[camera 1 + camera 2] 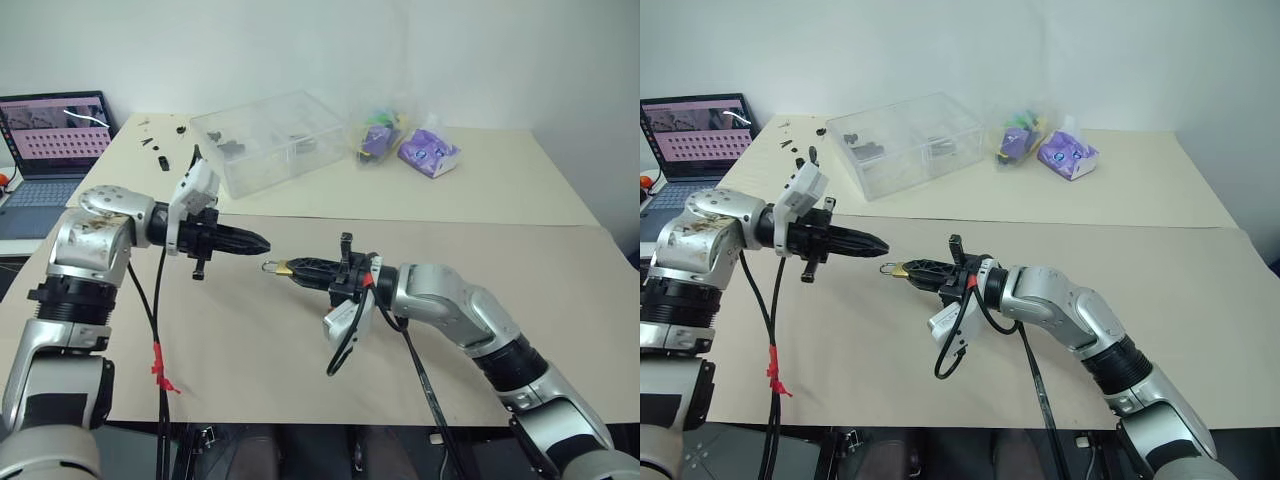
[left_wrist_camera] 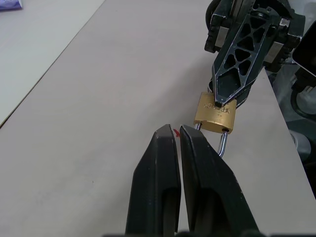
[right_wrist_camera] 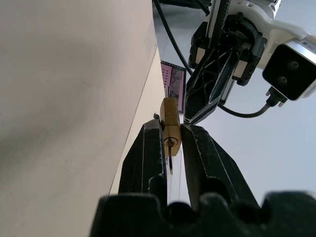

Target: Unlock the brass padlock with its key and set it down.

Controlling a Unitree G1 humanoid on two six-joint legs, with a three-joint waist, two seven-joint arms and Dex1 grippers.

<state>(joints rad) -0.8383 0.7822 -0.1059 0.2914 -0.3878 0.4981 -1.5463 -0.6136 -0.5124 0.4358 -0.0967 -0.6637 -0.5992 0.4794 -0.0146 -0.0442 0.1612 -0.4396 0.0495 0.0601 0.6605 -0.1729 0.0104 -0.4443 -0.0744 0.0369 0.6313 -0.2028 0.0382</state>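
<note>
The brass padlock is small and golden, and its thin silvery shackle points toward my left gripper. My right gripper is shut on the padlock body, holding it above the tan table. In the right wrist view the padlock sits between the fingertips. A thin strip that looks like the key sticks out of its keyhole. My left gripper is shut with nothing held. Its tips lie just beside the shackle, not touching it.
A clear plastic box stands at the back of the table, with purple bags to its right. Small black parts lie at the back left. An open laptop sits off the table's left edge.
</note>
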